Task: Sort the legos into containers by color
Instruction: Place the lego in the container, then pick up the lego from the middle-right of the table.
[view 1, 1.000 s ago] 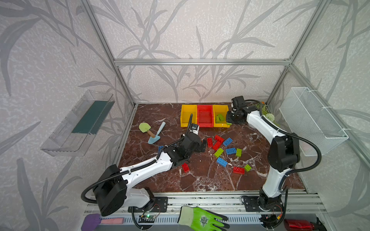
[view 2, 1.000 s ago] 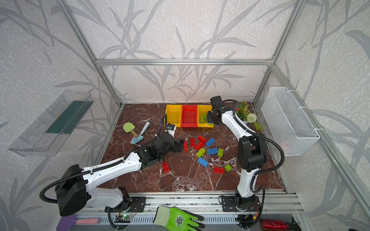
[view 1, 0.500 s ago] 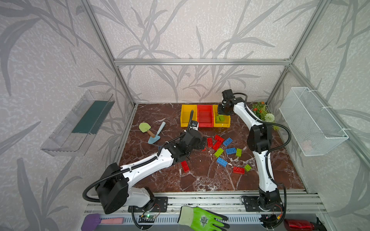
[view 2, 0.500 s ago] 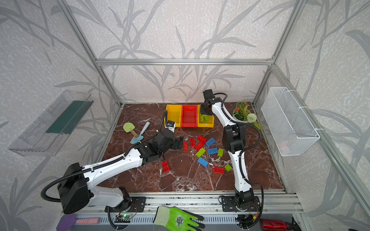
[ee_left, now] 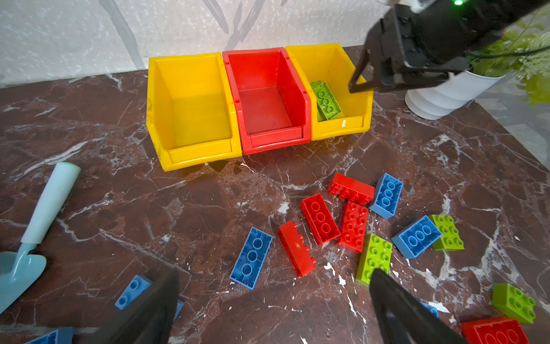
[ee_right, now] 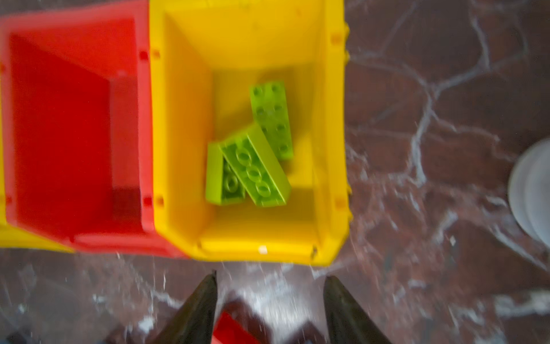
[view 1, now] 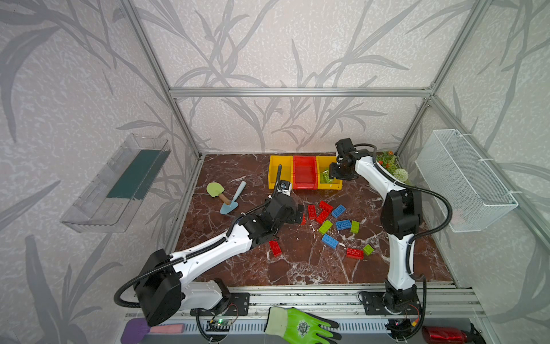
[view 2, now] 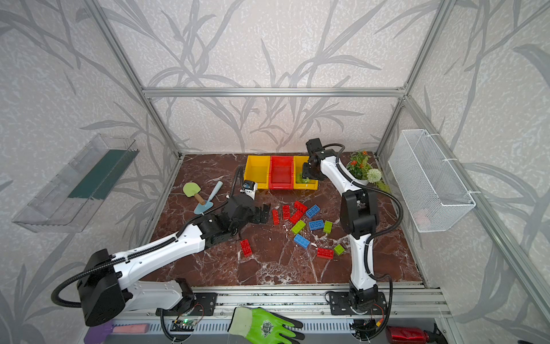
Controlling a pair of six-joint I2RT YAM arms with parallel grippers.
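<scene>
Right gripper [ee_right: 269,277] hangs parted and empty at the yellow bin [ee_right: 178,119], lime bricks [ee_right: 256,166] inside, frame centre. Left gripper [ee_left: 274,269] gapes above loose legos [ee_left: 321,220], lower right; descending crooked, it might pinch red and blue together.

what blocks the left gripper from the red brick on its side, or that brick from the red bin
Nothing visible. The open left gripper faces the red brick directly; a blue brick lies close beside it, not between. From there to the red bin there is only bare marble.
</scene>
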